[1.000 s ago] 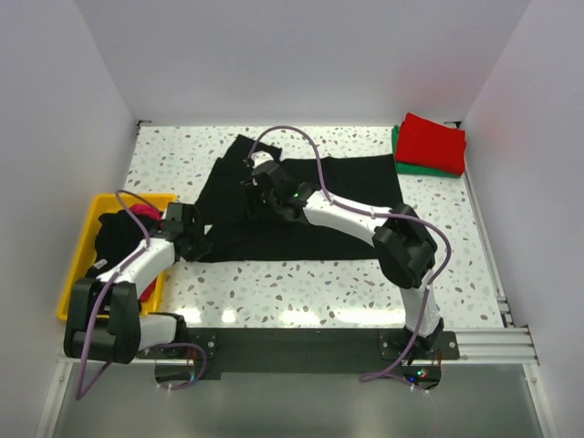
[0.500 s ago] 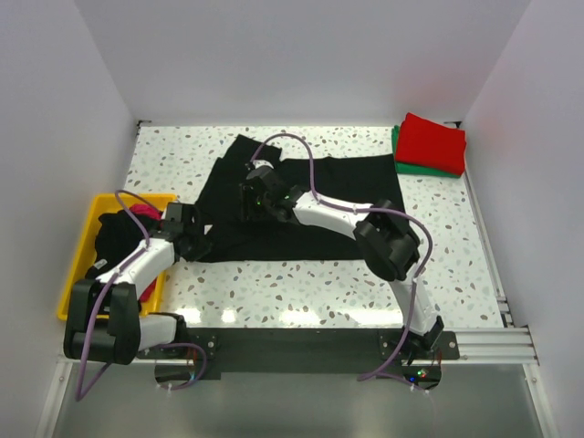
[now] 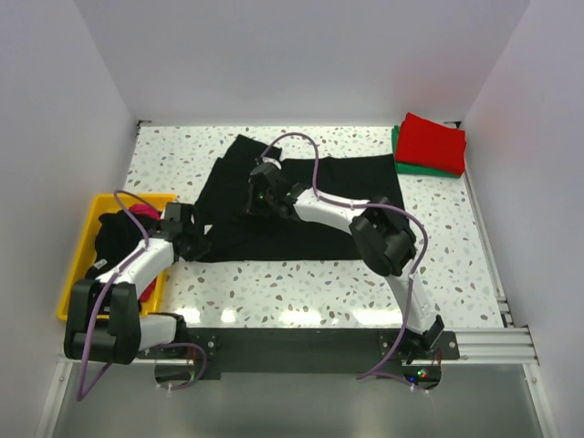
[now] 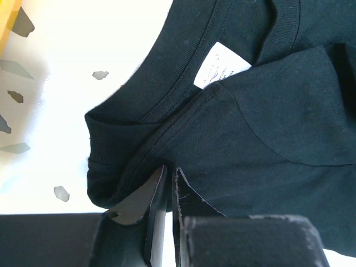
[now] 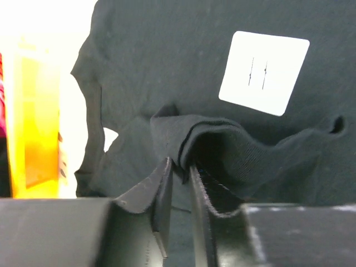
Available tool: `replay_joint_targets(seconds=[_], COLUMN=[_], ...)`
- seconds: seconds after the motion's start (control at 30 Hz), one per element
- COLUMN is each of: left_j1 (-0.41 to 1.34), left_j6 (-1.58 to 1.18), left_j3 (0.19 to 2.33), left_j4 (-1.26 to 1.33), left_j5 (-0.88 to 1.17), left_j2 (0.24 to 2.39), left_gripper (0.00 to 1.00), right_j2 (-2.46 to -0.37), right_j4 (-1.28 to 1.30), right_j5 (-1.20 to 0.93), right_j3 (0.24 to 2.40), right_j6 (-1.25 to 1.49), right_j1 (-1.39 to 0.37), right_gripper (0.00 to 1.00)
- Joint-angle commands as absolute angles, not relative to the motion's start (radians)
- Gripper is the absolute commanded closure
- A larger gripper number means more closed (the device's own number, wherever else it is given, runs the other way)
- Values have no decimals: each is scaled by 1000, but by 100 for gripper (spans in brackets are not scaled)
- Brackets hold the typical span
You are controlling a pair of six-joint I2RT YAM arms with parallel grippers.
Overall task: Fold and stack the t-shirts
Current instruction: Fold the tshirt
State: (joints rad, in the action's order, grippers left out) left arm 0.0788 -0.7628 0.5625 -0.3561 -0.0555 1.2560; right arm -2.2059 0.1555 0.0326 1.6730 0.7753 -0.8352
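Observation:
The black t-shirt (image 3: 360, 180) lies spread across the middle of the table. My left gripper (image 3: 198, 241) is shut on its near-left edge. In the left wrist view the gripper (image 4: 169, 170) pinches the cloth just below the collar, near the white neck label (image 4: 221, 72). My right gripper (image 3: 257, 194) is over the shirt's left half. It (image 5: 181, 165) is closing on a raised fold of the black cloth, below the white label (image 5: 264, 72). A folded red shirt (image 3: 431, 140) lies on a folded green one (image 3: 422, 168) at the far right corner.
A yellow bin (image 3: 79, 254) stands at the left table edge and holds black cloth (image 3: 114, 239) and a magenta shirt (image 3: 142, 214). It also shows in the right wrist view (image 5: 33, 122). White walls close in the table on three sides.
My right gripper has moved down toward the black shirt, and its arm has swung left. The left arm has not moved.

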Motion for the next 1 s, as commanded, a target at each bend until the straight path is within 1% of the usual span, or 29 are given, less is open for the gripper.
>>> replay_joint_targets(seconds=[0.0, 0.03, 0.07, 0.17, 0.3, 0.53, 0.73, 0.97], left_j1=[71, 71, 69, 68, 64, 60, 58, 57], left_j6=[-741, -739, -739, -735, -730, -730, -729, -724], left_j3=[569, 569, 569, 568, 568, 564, 560, 561], left_j4=[-325, -327, -325, -324, -325, -321, -319, -321], left_j5=[-46, -46, -45, -43, -41, -37, -35, -37], left_j2=[1232, 1233, 1232, 1232, 1232, 1233, 1235, 1238], left_gripper=[87, 87, 87, 87, 87, 88, 88, 88], right_j2=[-2207, -2210, -2210, -2207, -2174, -2146, -2151, -2220], right_j4=[87, 86, 78, 57, -29, -107, -299, -272], right_j5=[18, 11, 5, -32, -139, -230, -313, -357], right_j3=[1707, 1710, 1710, 1700, 1645, 1617, 1536, 1614], right_j6=[830, 834, 845, 877, 939, 980, 1071, 1066], right_j1=[-821, -819, -818, -807, -770, -724, -678, -670], right_gripper=[83, 87, 94, 100, 100, 100, 100, 100])
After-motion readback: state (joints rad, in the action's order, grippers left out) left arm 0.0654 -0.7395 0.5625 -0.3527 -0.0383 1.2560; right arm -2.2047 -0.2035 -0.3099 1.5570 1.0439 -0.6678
